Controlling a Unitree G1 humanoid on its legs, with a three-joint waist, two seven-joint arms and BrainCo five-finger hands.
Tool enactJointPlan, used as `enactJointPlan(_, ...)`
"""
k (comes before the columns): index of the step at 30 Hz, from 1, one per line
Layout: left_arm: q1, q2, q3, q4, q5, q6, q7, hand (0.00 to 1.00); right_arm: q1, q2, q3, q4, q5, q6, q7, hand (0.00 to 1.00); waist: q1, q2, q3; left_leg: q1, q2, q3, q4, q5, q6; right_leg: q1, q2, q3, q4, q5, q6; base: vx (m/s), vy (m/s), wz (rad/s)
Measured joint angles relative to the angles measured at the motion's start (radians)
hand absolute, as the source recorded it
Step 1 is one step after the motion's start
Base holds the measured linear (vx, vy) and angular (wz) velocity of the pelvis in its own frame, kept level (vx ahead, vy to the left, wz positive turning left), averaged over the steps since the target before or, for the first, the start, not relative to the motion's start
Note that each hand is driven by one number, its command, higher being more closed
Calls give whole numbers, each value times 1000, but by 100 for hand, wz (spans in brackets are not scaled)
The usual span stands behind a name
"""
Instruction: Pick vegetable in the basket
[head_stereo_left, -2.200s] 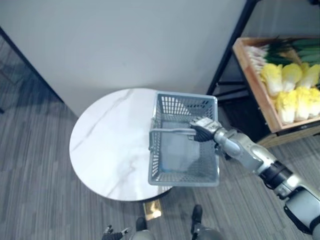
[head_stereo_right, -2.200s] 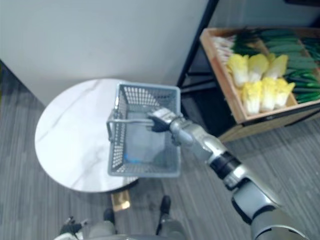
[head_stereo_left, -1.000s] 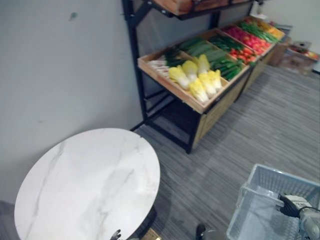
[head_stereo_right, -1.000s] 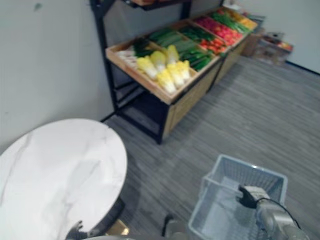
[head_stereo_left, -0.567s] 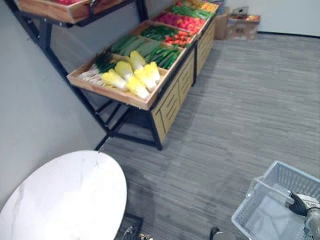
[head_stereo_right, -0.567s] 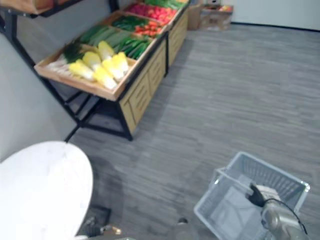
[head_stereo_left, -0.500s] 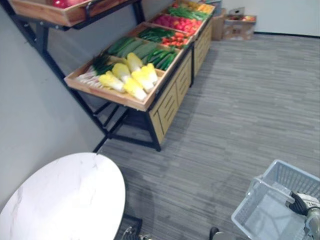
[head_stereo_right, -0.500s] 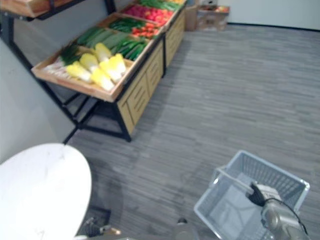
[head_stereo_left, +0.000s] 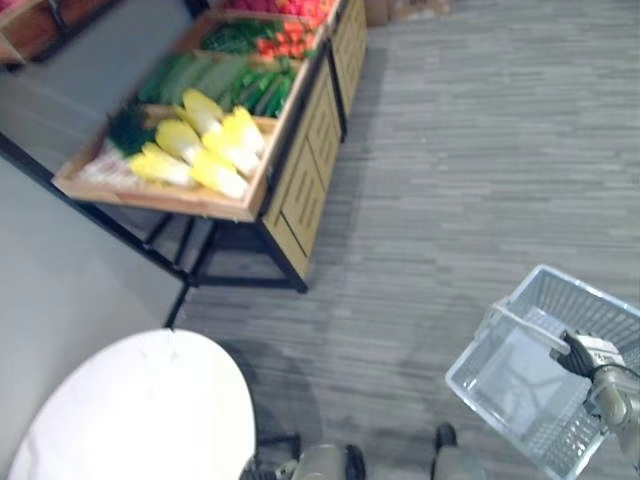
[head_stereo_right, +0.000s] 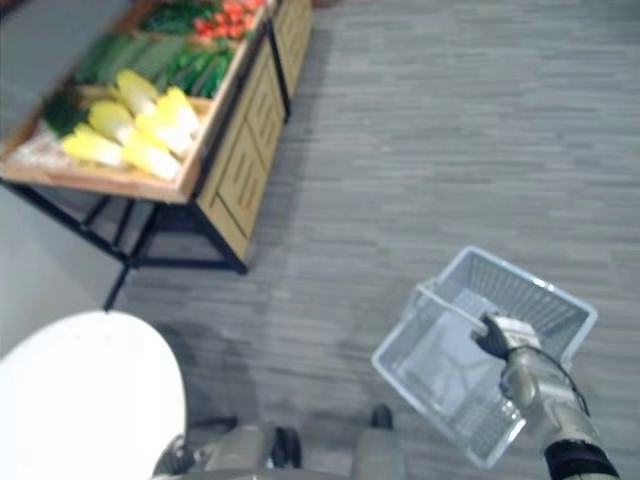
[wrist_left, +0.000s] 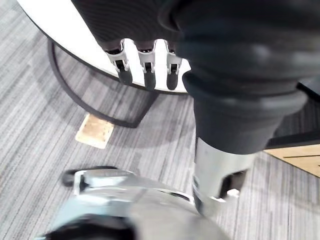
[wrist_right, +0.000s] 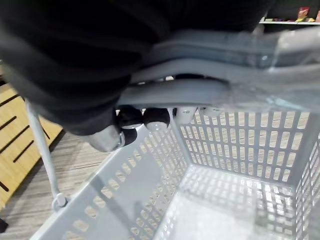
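Right hand at 4 o'clock, fingers curled round the handle of grey mesh basket, over carpet. Yellow cabbages in wooden crate at 10 o'clock. White round table at 8 o'clock.

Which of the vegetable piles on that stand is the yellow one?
The leafy cabbages, lying in the wooden crate beside the long green vegetables; the pile beyond is red.

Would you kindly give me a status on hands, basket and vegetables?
Right hand shut on basket handle, basket empty. Left hand open, by the round table. Yellow cabbages on the wooden stand, none picked.
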Motion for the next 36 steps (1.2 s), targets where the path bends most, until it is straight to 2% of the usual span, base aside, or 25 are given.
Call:
enactJointPlan(3,42,-18,3,-7,-1,-1,11,0,-5,42,9,-48,19,-8,-1,100,32,16,-4,-4,34,-4,-147,59,8,63,48,45,-38,-21,32,243,127,-66)
enactJointPlan(4,55,-21,2,-2,0,2,13,0,-7,54,19,-62,33,-16,-7,100,45,11,-9,11,42,-7,-158,122,30,77,60,72,-27,-45,43,263,192,-82)
enactJointPlan(6,72,7,-3,13,3,2,6,0,8,84,22,-62,38,-30,-20,100,40,-44,-62,24,-5,8,-153,85,53,77,11,95,-7,-87,50,331,208,-33)
enactJointPlan(7,69,29,-20,42,4,2,0,0,23,85,21,-54,38,-30,-23,100,23,-60,-97,44,-43,13,-167,58,68,57,-15,105,66,-106,69,371,200,4)
enactJointPlan(9,58,38,-28,63,6,3,-5,0,22,95,14,-39,38,-23,-22,100,20,-77,-90,104,-64,28,-203,51,92,-19,-21,138,283,-112,82,331,173,-6)
enactJointPlan(10,60,63,-61,61,14,5,-10,0,33,110,15,-37,36,-15,-21,100,10,-91,-84,178,-83,32,-226,35,120,-106,-22,167,545,-55,169,363,195,3)
enactJointPlan(11,59,75,-81,60,14,7,-9,0,41,114,15,-35,35,-11,-21,100,3,-100,-81,208,-90,28,-233,26,131,-138,-21,182,630,-6,198,459,199,26)
enactJointPlan(12,53,96,-118,59,14,11,-9,0,51,123,14,-26,34,-3,-21,100,-12,-100,-78,271,-97,17,-253,12,148,-174,-18,187,775,86,199,327,91,30)
enactJointPlan(13,48,108,-136,58,14,11,-10,0,53,126,14,-17,34,-3,-21,100,-17,-107,-73,298,-100,6,-262,6,155,-191,-20,181,842,85,196,407,71,39)
enactJointPlan(14,30,128,-160,54,14,11,-11,0,53,134,9,-6,34,0,-21,100,-28,-118,-64,339,-103,-10,-275,-2,164,-235,-20,153,921,42,128,392,25,38)
enactJointPlan(15,2,138,-165,40,14,11,-11,0,53,136,0,-3,34,0,-21,100,-37,-116,-52,373,-96,-33,-293,-3,165,-273,-14,104,920,-10,56,377,9,40)
enactJointPlan(17,-46,136,-168,14,13,11,-11,0,54,139,-24,-3,31,0,-20,100,-46,-98,-33,407,-76,-68,-308,-3,166,-303,11,42,785,-43,2,377,-34,48)
enactJointPlan(19,-78,131,-167,-21,11,9,-8,0,55,142,-34,-4,30,-1,-20,100,-62,-98,-32,417,-65,-111,-310,-3,166,-300,30,24,500,-35,11,398,-117,65)
enactJointPlan(21,-109,128,-167,-51,11,5,-5,0,86,154,-100,-8,31,-1,-21,100,-73,-114,-38,422,-67,-173,-311,-25,129,-277,25,94,95,45,46,387,-209,86)
enactJointPlan(22,-110,127,-165,-56,11,1,-4,0,97,159,-116,-9,31,-1,-21,100,-73,-121,-37,429,-69,-191,-311,-36,111,-267,21,119,37,65,49,441,-294,101)
enactJointPlan(23,-107,132,-156,-57,11,-3,-1,0,121,183,-150,-11,31,7,-22,100,-78,-149,-41,441,-75,-233,-307,-66,72,-252,4,143,-6,79,56,469,-380,114)
enactJointPlan(24,-102,130,-148,-47,11,0,1,0,141,196,-168,-11,30,23,-22,100,-89,-156,-48,454,-60,-282,-298,-118,46,-250,-4,131,28,172,82,465,-407,115)
enactJointPlan(25,-103,120,-147,-40,11,1,1,0,147,200,-182,-11,30,33,-22,100,-87,-142,-45,453,-41,-301,-291,-136,33,-257,11,105,59,189,81,444,-385,84)
enactJointPlan(26,-98,97,-142,-34,12,1,0,0,145,203,-189,-9,30,53,-22,100,-69,-99,-56,439,7,-316,-269,-132,21,-262,43,66,78,160,51,395,-336,50)
enactJointPlan(27,-95,84,-130,-28,12,1,1,0,143,203,-192,-9,32,53,-23,100,-61,-81,-63,405,31,-339,-232,-110,5,-260,55,33,90,147,27,427,-389,53)
enactJointPlan(29,-94,70,-102,-3,12,1,4,0,141,204,-212,-9,35,51,-23,100,-64,-70,-68,361,48,-392,-160,-69,0,-237,55,-28,114,115,10,313,-320,67)
enactJointPlan(32,-79,58,-67,1,4,3,20,0,154,202,-251,-6,42,41,-38,100,-62,-77,-66,304,57,-420,-5,6,-15,-158,51,-105,117,64,-16,229,-239,78)
enactJointPlan(34,-76,57,-44,1,2,3,33,0,161,202,-271,1,49,35,-51,100,-57,-87,-62,275,59,-389,81,94,-54,-85,36,-150,95,44,-29,226,-252,72)
enactJointPlan(35,-71,56,-38,1,2,2,36,0,172,205,-295,3,53,32,-66,100,-51,-98,-59,265,79,-320,105,113,-46,-37,17,-181,64,40,-32,215,-230,98)
enactJointPlan(36,-73,52,-39,1,3,3,37,0,187,211,-333,8,72,32,-77,100,-60,-90,-64,243,104,-229,92,79,-37,1,4,-229,34,38,-34,125,-135,123)
